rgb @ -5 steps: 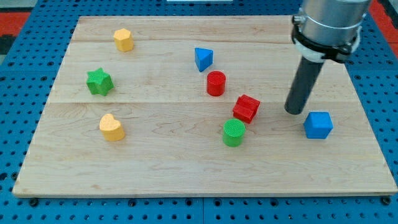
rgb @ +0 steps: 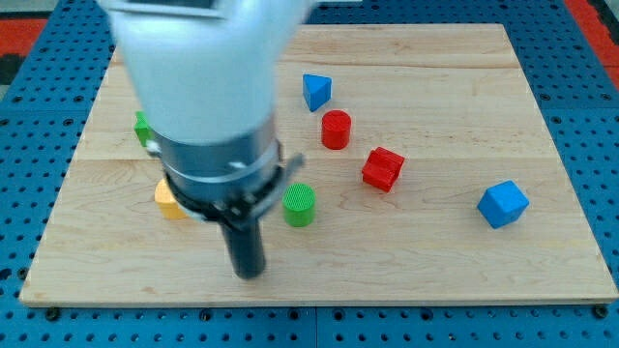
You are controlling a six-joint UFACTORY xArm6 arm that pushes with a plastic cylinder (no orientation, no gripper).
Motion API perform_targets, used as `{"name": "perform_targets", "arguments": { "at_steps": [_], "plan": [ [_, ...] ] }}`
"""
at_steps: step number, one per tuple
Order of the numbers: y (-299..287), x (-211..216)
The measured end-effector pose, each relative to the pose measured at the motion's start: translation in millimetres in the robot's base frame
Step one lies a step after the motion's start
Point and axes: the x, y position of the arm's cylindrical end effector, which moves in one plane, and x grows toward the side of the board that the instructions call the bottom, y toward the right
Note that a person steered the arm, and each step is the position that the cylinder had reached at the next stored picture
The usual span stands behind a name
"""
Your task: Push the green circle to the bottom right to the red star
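The green circle (rgb: 300,204), a short green cylinder, stands on the wooden board (rgb: 435,261) left of centre. The red star (rgb: 382,168) lies up and to the right of it, apart from it. My tip (rgb: 250,272) rests on the board below and to the left of the green circle, with a small gap between them. The arm's large pale body fills the view's upper left and hides part of the board.
A red cylinder (rgb: 336,129) and a blue triangle (rgb: 315,91) lie above the red star. A blue cube (rgb: 503,204) sits at the right. A yellow block (rgb: 167,200) and a green block (rgb: 142,127) peek out from behind the arm at the left.
The arm has swung from the right side of the board to the lower left. The green circle now lies further left, away from the red star. The blue cube shifted slightly.
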Motion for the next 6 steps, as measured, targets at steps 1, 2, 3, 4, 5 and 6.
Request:
{"name": "perform_targets", "arguments": {
  "at_steps": [1, 2, 3, 4, 5, 6],
  "plan": [
    [12, -30],
    [14, -56],
    [54, -79],
    [135, -70],
    [114, -34],
    [46, -20]
  ]
}}
